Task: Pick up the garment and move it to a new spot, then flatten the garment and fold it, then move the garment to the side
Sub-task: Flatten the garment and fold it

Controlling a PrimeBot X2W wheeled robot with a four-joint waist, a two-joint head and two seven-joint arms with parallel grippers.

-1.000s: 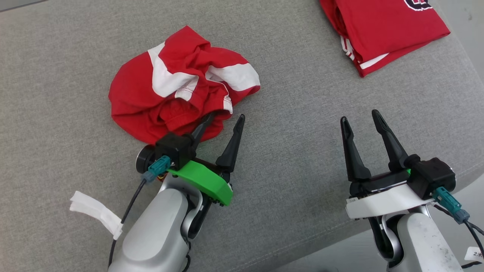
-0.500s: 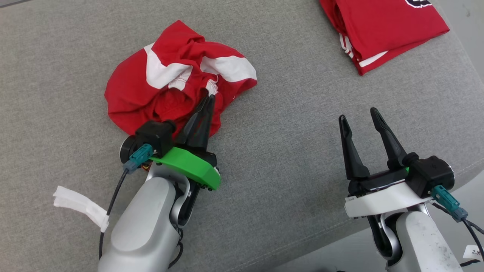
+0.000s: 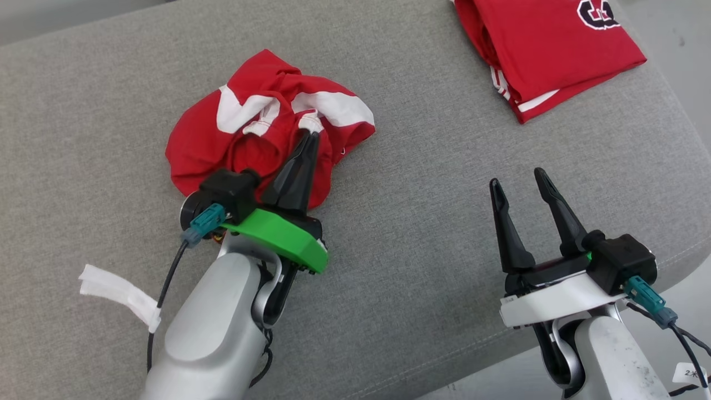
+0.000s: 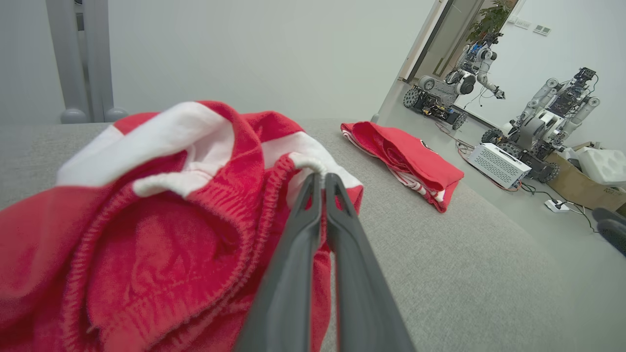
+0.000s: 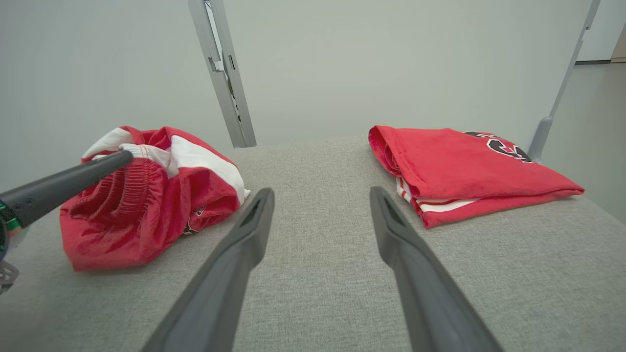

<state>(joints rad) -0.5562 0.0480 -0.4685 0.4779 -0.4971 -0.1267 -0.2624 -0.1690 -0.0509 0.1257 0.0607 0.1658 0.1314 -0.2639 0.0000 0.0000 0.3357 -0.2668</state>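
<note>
1. The garment (image 3: pixel 200 144), red with white panels, lies in a crumpled heap on the grey cushion (image 3: pixel 422 183) at about 11 o'clock in the head view. It is neither spread nor folded, and most of it rests on the cushion.
2. The left gripper (image 3: pixel 310 135) reaches in from the heap's 6 o'clock. Its fingers are pressed together on a white-trimmed hem toward the heap's 3 o'clock side. The left wrist view shows that hem caught right at the tips (image 4: pixel 318 178). I judge the grasp made, with the pick-up only at its start.
3. The right gripper (image 3: pixel 516 178) sits at about 5 o'clock with its fingers spread and nothing between them. It is well apart from the heap.
4. A folded red garment (image 3: pixel 550 50) lies at 1 o'clock near the cushion's far edge. It looks finished and set aside, and neither gripper touches it.
5. Almost all of the task is left. The heap has to be lifted and carried to a new spot, then flattened, folded and moved to the side. The spreading will probably call for the free right gripper.
</note>
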